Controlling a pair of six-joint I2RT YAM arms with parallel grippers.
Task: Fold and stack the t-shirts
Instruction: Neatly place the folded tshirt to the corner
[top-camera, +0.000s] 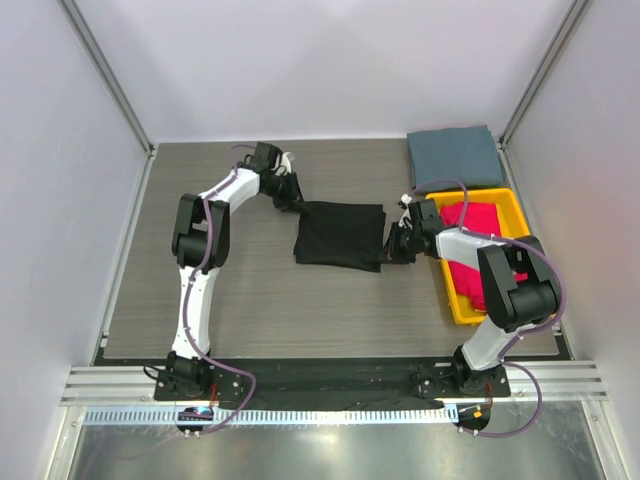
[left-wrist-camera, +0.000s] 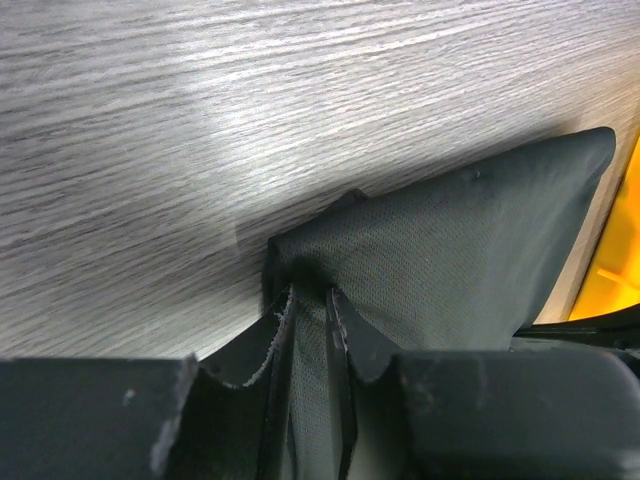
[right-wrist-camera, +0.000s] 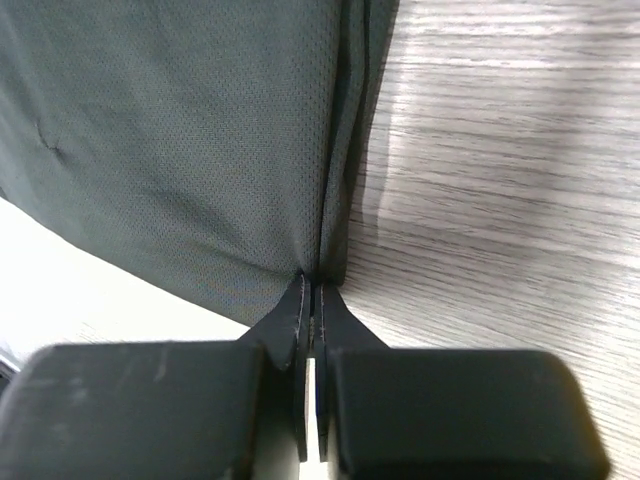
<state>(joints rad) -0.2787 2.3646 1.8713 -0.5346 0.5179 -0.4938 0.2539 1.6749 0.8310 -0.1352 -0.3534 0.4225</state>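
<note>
At opposite edges of the black shirt (top-camera: 340, 235), left gripper (top-camera: 298, 206) is slightly open and right gripper (top-camera: 389, 246) clamps its cloth.

The white-and-black left arm (top-camera: 190, 310) is stretched forward and bent inward at the elbow, and its black two-finger left gripper (top-camera: 292, 203) is slightly open at a corner of the black cloth t-shirt (top-camera: 340, 235). The right arm (top-camera: 465, 243) is folded back on itself, and its right gripper (top-camera: 393, 245) is pinched tight on the shirt's opposite edge.
</note>
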